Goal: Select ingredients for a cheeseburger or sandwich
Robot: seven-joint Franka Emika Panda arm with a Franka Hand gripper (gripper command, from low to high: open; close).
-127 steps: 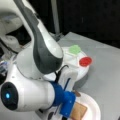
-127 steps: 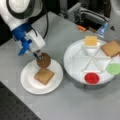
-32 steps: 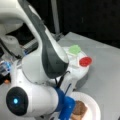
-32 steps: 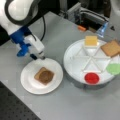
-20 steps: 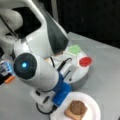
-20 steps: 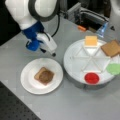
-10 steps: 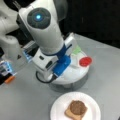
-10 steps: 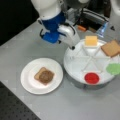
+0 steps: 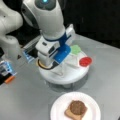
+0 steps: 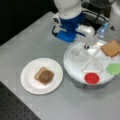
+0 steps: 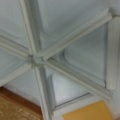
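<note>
In both front views a white plate (image 10: 27,82) (image 9: 58,106) carries a tan toast slice (image 10: 38,73) (image 9: 70,113) with the dark brown round patty (image 10: 46,76) (image 9: 77,107) lying on top. My gripper (image 10: 86,46) hangs above the hub of the divided white tray (image 10: 72,62) (image 9: 62,77), holding nothing that shows. A second toast slice (image 10: 111,48) (image 11: 12,108) lies in a far compartment of the tray. The yellow-orange cheese square (image 11: 87,113) shows only at the bottom edge of the wrist view. That view shows the tray's ribs crossing at the hub and no fingers.
A red round disc (image 10: 91,78) (image 9: 85,61) and a green leaf piece (image 10: 113,68) (image 9: 75,49) lie in tray compartments. The arm's body covers the tray's back part in a front view. Small blue and orange items (image 9: 8,72) sit at a front view's left edge.
The arm has swung away from the plate and now stands over the divided tray. The patty stays on the toast on the plate.
</note>
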